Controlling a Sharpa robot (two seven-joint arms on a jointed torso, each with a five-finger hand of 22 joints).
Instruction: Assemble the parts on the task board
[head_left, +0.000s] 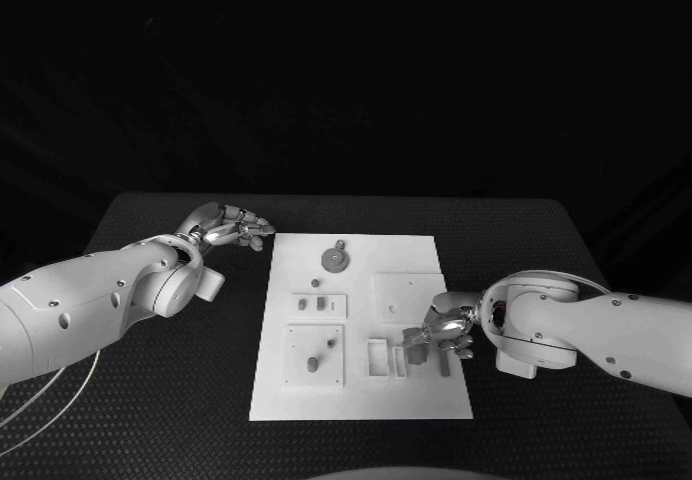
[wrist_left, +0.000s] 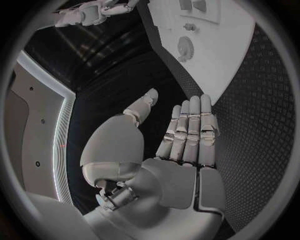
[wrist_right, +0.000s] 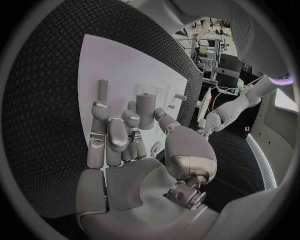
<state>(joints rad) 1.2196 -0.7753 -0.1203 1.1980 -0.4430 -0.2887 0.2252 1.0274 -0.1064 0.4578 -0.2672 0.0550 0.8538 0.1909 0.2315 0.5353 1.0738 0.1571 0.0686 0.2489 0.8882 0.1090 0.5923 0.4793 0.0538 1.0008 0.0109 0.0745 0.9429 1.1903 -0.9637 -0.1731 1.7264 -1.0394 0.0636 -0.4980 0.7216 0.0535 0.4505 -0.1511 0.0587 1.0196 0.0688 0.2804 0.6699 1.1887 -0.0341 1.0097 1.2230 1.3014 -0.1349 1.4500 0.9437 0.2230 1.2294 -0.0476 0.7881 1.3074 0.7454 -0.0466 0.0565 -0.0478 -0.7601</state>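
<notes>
Fingers (wrist_right: 139, 125) pinch level peg (wrist_right: 145, 110) — axis horizontal.

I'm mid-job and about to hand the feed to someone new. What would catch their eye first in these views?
First, the white task board in the middle of the black table, with small grey parts on it, including a round gear-like part near its far end. Next, the right hand over the board's right side, fingers around a part held level. The left hand is off the board's far left corner, fingers straight and holding nothing.
</notes>
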